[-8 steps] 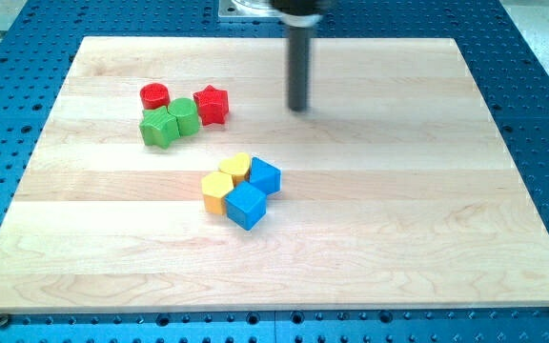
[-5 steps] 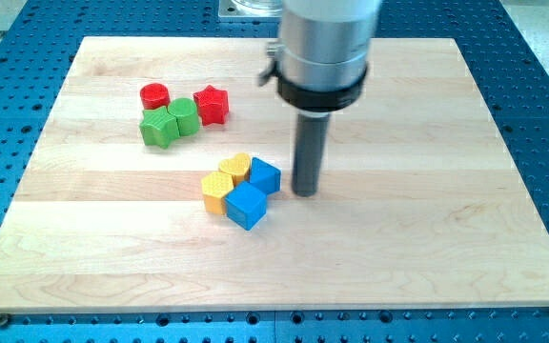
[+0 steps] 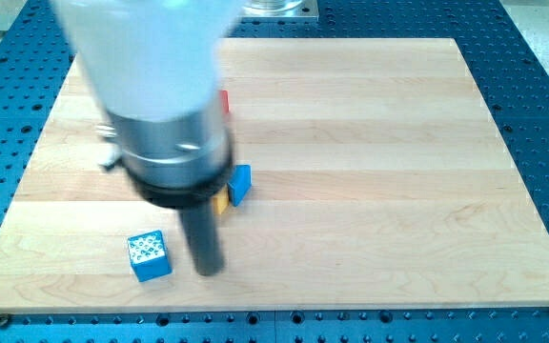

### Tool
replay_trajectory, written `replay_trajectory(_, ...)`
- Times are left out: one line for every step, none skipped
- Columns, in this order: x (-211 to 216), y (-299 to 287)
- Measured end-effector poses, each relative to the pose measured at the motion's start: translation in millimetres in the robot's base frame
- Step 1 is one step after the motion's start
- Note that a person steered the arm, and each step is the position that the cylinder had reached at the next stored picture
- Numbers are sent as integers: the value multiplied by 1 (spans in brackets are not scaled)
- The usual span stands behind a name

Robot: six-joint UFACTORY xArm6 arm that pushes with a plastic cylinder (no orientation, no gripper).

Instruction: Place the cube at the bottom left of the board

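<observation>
A blue cube (image 3: 150, 256) lies near the board's bottom left, its top speckled white. My tip (image 3: 207, 272) rests on the board just to the cube's right, a small gap apart. A second blue block (image 3: 240, 183) sits near the board's middle, with a sliver of a yellow block (image 3: 221, 201) at its lower left. The arm's large body hides the rest of the yellow blocks and the green blocks. A small edge of a red block (image 3: 225, 101) shows at the arm's right side.
The wooden board (image 3: 398, 171) lies on a blue perforated table (image 3: 541, 57). The board's bottom edge runs just below the cube and my tip.
My tip has swept from right of the blue pair down and left. The blue cube has moved from the cluster to the bottom left. The arm now covers the red and green blocks.
</observation>
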State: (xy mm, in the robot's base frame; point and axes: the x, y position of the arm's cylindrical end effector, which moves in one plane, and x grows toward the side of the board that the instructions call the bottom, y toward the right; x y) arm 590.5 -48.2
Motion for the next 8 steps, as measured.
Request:
replay_trajectory(4, -21)
replay_trajectory(4, -53)
replay_trajectory(4, -88)
replay_trajectory(-4, -64)
replay_trajectory(-17, -80)
replay_trajectory(-13, -131)
replay_trajectory(-11, -160)
replay_trajectory(-11, -115)
